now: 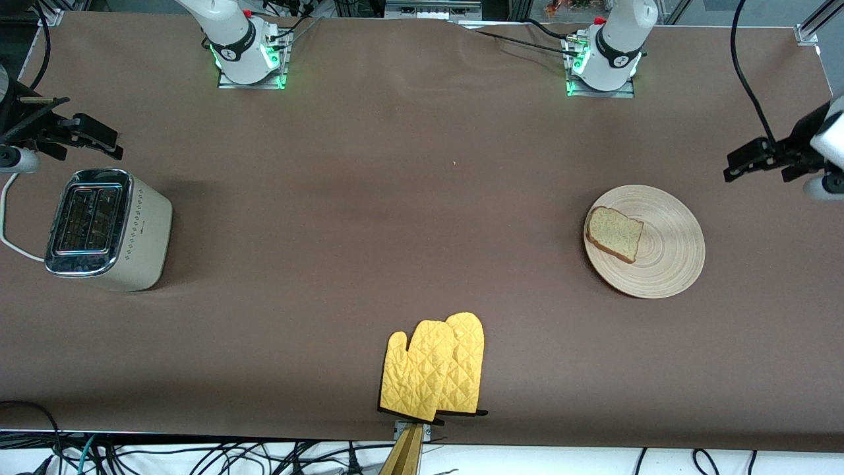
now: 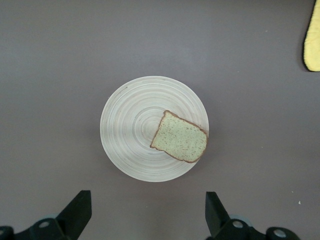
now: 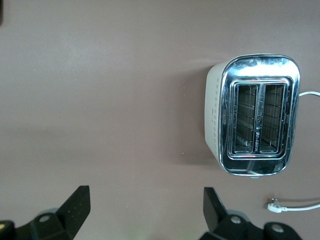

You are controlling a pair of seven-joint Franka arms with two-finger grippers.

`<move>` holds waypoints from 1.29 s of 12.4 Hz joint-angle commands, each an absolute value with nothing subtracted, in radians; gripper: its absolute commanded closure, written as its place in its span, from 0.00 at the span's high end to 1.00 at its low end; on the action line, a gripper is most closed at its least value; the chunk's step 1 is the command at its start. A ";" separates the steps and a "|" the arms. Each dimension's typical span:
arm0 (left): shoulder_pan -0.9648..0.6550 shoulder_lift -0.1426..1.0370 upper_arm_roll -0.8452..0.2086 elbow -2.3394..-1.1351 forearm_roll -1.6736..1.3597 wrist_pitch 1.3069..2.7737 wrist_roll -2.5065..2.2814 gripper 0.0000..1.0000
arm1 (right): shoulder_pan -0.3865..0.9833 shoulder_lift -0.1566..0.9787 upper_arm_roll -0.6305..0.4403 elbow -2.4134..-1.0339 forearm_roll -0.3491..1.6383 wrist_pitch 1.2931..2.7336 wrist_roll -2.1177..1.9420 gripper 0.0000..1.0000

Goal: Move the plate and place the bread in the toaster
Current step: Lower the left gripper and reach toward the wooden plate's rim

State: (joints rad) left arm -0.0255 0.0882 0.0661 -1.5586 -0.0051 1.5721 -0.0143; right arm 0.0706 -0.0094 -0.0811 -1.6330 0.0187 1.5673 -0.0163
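Wooden plate (image 1: 659, 254) lies toward the left arm's end of the table, bread (image 1: 614, 233) flat on its rim. Left gripper (image 2: 147, 210) hangs high, spread wide, empty, fingertips in view. Right gripper (image 3: 145, 207) gapes empty near the toaster (image 1: 105, 227), whose cord (image 1: 10, 224) runs off-frame.

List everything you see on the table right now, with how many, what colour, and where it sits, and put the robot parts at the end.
plate: one, light beige, toward the left arm's end of the table.
bread: one slice, light brown with darker crust, on the plate, at its edge toward the table's middle.
toaster: one, cream-white with chrome top, toward the right arm's end, both slots empty.
cord: one, white, beside the toaster.
oven mitts: two, yellow, overlapping, mid-table at the edge nearest the front camera.
table: one, brown cover.
left gripper: black, open, up beside the plate.
right gripper: black, open, up beside the toaster.
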 commanded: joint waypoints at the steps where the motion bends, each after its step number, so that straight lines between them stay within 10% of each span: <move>1: -0.025 0.115 0.061 -1.568 0.023 1.606 -0.009 1.00 | 0.066 -0.015 -0.077 -1.628 0.018 1.563 -0.026 1.00; 16: 0.343 0.616 0.081 -1.574 -0.267 1.732 0.650 1.00 | 0.066 -0.015 -0.077 -1.626 0.026 1.560 -0.020 1.00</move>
